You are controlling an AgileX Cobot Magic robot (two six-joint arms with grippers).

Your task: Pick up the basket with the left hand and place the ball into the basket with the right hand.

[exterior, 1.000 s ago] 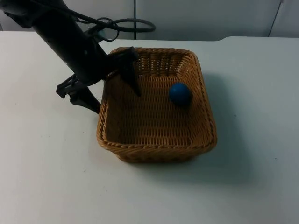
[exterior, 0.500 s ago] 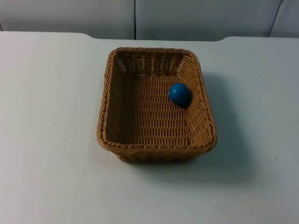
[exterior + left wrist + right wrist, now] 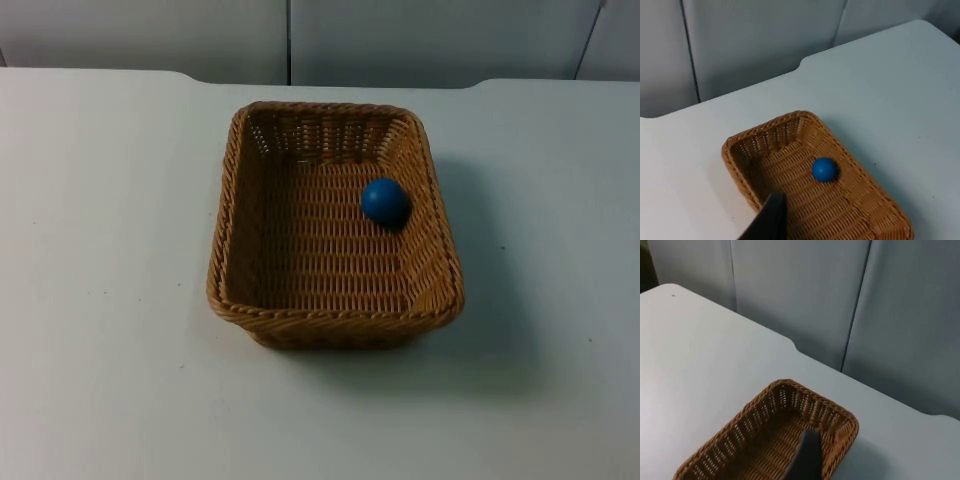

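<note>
A brown wicker basket [image 3: 335,318] stands on the white table [image 3: 100,200], near its middle. Inside it, close to the right wall, lies a blue ball [image 3: 385,201]. In the left wrist view my left gripper [image 3: 771,220] hangs high above the basket [image 3: 760,131], well clear of it, and the ball [image 3: 824,169] rests on the woven floor. From the right wrist view my right gripper [image 3: 805,457] is likewise raised far above the basket [image 3: 822,402], touching nothing. Neither gripper holds anything.
A grey partition wall [image 3: 420,40] closes off the table's far edge. Bare white table surrounds the basket on every side.
One second ago the left arm was at the basket's left rim; it has since pulled back out of the top view. Basket and ball have stayed put.
</note>
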